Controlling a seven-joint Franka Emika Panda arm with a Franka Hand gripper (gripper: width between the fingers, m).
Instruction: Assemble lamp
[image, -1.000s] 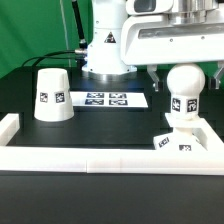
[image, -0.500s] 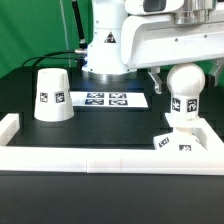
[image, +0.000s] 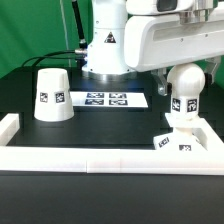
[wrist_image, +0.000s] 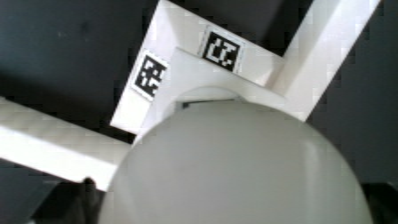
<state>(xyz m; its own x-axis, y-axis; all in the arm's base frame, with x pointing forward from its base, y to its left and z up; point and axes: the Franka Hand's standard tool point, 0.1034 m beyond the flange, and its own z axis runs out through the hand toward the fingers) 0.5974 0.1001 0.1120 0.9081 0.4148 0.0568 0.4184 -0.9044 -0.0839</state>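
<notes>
The ball-shaped bulb stands upright on its stem on the flat square base at the exterior view's right. The tapered shade stands alone, mouth down, at the exterior view's left. My gripper hangs over the bulb with one finger on each side of the ball, apart from it, open. In the wrist view the bulb fills the near part, with the tagged base beyond it. A dark finger shows beside the ball.
The marker board lies between the shade and the base. A white rail runs along the table's front and turns up at both ends. The big white robot pedestal stands behind.
My gripper and hand have turned in place over the bulb. The bulb, base and shade have not moved.
</notes>
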